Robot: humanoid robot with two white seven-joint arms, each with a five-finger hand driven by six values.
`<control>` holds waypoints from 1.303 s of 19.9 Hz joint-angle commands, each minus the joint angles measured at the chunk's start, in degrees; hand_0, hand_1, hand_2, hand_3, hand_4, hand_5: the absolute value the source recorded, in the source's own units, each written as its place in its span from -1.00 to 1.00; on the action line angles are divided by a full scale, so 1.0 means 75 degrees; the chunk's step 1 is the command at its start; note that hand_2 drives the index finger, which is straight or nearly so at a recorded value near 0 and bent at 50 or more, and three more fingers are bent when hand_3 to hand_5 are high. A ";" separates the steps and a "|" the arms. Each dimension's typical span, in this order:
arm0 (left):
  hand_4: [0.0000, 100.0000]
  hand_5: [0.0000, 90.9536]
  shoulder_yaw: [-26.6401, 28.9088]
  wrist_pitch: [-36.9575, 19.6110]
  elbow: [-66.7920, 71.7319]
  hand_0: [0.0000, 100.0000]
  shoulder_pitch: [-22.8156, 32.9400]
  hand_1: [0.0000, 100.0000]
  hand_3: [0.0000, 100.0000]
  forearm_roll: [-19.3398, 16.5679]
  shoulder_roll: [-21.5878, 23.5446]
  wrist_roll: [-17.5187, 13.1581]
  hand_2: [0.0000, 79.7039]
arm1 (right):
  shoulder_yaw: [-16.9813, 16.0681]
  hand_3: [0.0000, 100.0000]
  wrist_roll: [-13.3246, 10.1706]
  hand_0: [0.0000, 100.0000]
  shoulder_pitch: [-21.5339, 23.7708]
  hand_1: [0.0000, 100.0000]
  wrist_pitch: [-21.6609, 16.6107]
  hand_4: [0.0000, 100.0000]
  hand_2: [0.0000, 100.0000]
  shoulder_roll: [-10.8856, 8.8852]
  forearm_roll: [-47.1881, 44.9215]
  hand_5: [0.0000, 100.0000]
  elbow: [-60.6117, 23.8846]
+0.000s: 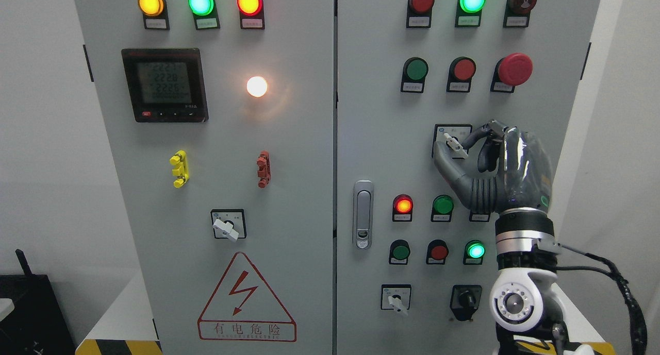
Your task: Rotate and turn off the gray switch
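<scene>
At lower right, the right robot hand (472,154) rises to the cabinet's right door (376,138), thumb and fingers pinching the gray switch (456,145), whose lever sits tilted, above the lit red indicator (403,205).

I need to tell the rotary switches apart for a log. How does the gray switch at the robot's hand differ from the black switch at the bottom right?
The gray switch has a pale knob on a square plate; the black switch is dark all over. The gray switch sits mid-door, its knob pinched by the right hand; the black switch sits low and untouched. The gray knob slants diagonally; the black knob's angle is unclear. Both sit on the right door.
</scene>
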 commanded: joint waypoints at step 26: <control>-1.00 -1.00 0.0059 -0.0006 -0.0187 -0.76 -0.0070 -0.22 -1.00 0.0152 -0.0004 -0.0006 -1.00 | 0.0030 1.00 -0.0027 -0.54 -0.0006 0.04 0.0153 1.00 0.27 0.0021 0.0119 1.00 0.0021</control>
